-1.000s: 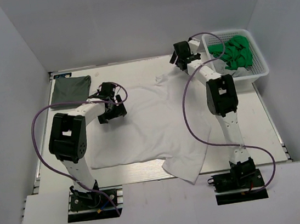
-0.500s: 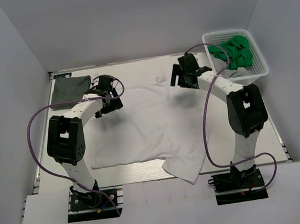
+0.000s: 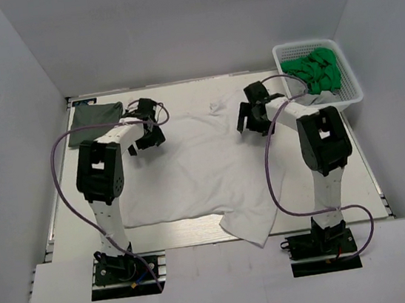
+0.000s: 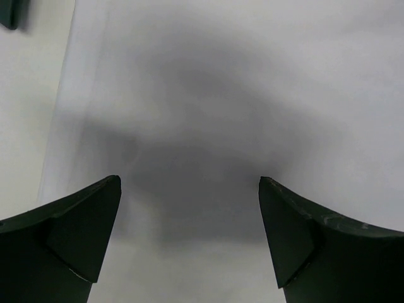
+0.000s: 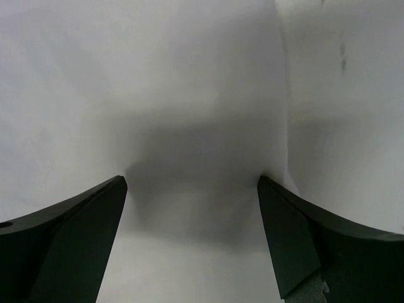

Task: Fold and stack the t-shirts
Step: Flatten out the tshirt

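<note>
The white t-shirt [image 3: 204,166] lies spread flat across the middle of the table, with one lower corner folded near the front edge. The dark grey-green t-shirt [image 3: 95,123] lies folded at the far left corner. My left gripper [image 3: 144,139] is open and low over the white shirt's far left shoulder; the left wrist view shows the gripper [image 4: 189,183] with white cloth [image 4: 208,95] between the spread fingers. My right gripper [image 3: 251,119] is open and low over the far right shoulder; the right wrist view shows the gripper [image 5: 191,180] over the cloth [image 5: 189,82], beside its edge.
A white basket [image 3: 347,95] with several green items stands at the far right corner, just beyond the right arm. Bare table [image 5: 347,95] shows right of the shirt's edge. Grey walls close in the back and both sides.
The right gripper has moved to the white shirt's far edge and lowered onto it. The left went slightly toward the far left; the right came from near the basket toward the shirt.
</note>
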Robot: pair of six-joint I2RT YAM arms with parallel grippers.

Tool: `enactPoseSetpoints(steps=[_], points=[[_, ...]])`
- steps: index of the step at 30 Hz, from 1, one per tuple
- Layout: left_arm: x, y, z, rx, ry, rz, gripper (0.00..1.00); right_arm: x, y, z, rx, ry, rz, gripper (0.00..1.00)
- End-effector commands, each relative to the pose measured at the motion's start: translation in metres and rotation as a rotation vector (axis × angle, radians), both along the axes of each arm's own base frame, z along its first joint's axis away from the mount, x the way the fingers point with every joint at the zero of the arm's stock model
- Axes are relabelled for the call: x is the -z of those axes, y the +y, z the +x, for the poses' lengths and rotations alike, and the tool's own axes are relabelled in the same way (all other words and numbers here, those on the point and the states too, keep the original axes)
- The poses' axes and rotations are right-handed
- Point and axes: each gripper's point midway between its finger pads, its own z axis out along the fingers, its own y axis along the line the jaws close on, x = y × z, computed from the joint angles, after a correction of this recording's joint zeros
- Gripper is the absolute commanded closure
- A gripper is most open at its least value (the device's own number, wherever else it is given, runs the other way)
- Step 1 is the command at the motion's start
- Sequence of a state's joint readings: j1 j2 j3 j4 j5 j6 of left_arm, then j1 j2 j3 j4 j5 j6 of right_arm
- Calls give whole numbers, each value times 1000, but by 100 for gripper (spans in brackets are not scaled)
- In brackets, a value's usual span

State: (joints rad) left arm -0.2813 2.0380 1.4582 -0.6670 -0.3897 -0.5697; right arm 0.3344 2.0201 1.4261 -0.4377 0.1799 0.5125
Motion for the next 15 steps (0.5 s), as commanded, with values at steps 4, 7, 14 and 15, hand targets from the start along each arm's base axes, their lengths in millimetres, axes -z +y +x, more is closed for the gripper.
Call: enactPoseSetpoints(steps=[4,7,14,15], points=[[7,-23,44,26,-23,-65,0,22,-39,45,98,60,-123,10],[17,-31,65,49,-10,-72,0,24,-41,76,108,42,-100,10],[17,-47,120,92,-49,-74,0,-1,-31,151,49,-99,-39,10],[13,-49,126,92,-62,-77,0,-20,-31,155,47,-139,-34,10]])
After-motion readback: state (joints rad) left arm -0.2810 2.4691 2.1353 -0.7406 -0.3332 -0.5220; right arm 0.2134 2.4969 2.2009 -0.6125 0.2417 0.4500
